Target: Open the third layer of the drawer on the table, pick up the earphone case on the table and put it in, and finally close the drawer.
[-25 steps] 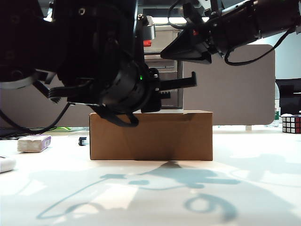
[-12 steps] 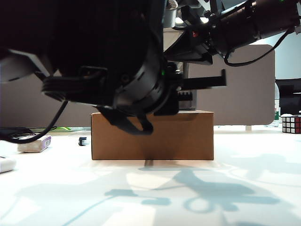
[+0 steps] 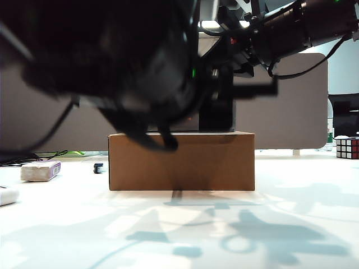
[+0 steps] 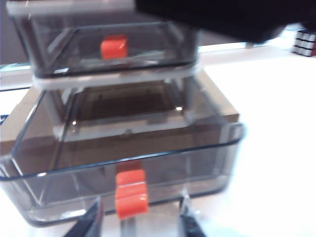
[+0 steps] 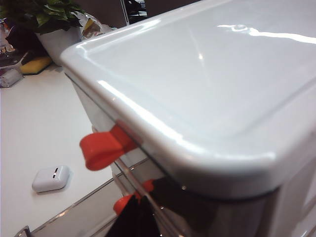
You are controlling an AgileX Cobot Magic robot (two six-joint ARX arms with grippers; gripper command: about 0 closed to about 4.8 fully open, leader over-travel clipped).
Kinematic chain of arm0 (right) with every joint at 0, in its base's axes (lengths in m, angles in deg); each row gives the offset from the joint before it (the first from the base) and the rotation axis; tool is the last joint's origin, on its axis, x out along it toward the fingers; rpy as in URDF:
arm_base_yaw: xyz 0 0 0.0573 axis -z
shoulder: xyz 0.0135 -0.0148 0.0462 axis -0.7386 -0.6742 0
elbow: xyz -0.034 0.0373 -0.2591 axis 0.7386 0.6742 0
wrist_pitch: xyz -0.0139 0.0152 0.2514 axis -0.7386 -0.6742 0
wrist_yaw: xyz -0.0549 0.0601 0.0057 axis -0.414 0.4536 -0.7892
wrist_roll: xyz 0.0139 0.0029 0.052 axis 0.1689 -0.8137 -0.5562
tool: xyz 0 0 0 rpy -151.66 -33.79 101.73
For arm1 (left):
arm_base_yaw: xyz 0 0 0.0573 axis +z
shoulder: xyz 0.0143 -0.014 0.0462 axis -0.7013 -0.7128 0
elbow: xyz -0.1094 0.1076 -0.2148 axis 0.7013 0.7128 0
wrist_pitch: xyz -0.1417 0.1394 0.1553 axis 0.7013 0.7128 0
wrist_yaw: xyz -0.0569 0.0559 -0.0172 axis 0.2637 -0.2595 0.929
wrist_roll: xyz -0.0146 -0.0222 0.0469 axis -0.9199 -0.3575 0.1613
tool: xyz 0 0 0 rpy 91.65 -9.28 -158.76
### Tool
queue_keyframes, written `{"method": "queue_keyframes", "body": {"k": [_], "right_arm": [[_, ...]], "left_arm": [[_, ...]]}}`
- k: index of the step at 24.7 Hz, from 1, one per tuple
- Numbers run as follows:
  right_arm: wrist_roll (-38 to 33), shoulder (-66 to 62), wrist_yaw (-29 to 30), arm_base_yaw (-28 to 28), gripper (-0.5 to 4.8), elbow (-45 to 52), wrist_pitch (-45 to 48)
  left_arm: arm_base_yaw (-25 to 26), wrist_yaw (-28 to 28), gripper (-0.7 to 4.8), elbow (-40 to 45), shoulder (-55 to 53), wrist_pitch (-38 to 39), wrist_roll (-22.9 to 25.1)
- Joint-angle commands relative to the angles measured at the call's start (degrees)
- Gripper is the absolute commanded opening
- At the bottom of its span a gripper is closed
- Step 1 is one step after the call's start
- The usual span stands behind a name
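Fingers of the left gripper point(image 4: 140, 224) spread apart, one on each side of the red-orange tab point(image 4: 131, 192), not pinching it. Low down, right in front of the third layer point(image 4: 202, 165). Right gripper point(image 3: 235, 56) up high by the white top of the drawer point(image 5: 222, 74). Those fingers are shut, with nothing between them.

Third layer pulled far out and empty inside. Opening step looks done, or nearly so.

Next, most likely: go and get the earphone case point(image 5: 52, 178). Needs a move away from the tab, down to the table point(image 5: 29, 128), then a soft pinch on a small, smooth, slippery thing.

Earphone case lying flat on the table, off to one side of the drawer, well apart from both pairs of fingers. Nothing touching it. Whole drawer up on a brown box point(image 3: 179, 162), so a lift up and over the front wall needed to drop the case in.
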Motion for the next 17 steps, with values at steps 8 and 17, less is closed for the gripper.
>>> {"method": "queue_keyframes", "body": {"k": [8,17], "right_arm": [[-0.44,2.08,3.23,0.0,-0.06,-0.35,-5.57],[-0.68,3.69,6.14,0.02,-0.06,-0.35,-6.62]], "left_arm": [[-0.39,5.55,2.13,1.73,34.1,61.29,-20.83],[36.11,45.92,2.1,1.81,49.37,71.63,-7.23]]}}
